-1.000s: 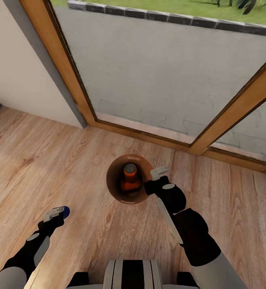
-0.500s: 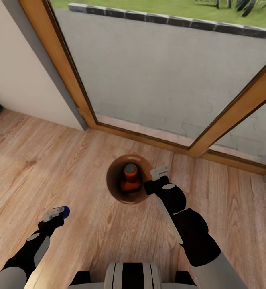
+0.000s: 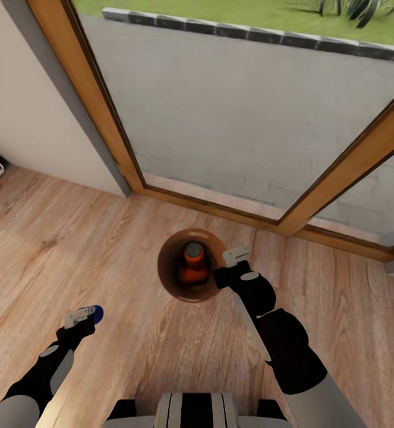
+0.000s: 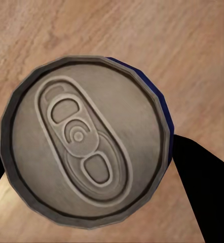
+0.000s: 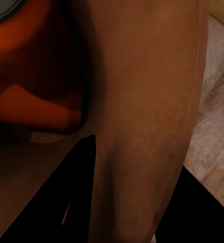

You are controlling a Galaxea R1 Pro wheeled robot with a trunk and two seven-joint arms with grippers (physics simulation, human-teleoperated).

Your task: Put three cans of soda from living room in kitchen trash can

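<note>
Where wrist looks: blue can's (image 4: 86, 152) pull-tab.

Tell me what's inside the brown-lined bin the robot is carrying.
Inside the trash can, orange soda cans show: one upright with its silvery top up, more orange beside it in the right wrist view. Whether that is a second can is unclear; the bin floor beneath is hidden. The right hand grips the rim.

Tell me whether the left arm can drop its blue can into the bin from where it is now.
Probably not yet. The left gripper, shut on the blue can, hangs over bare floor well aside of the bin. The right gripper grips only the right-hand rim, so the opening looks free.
</note>
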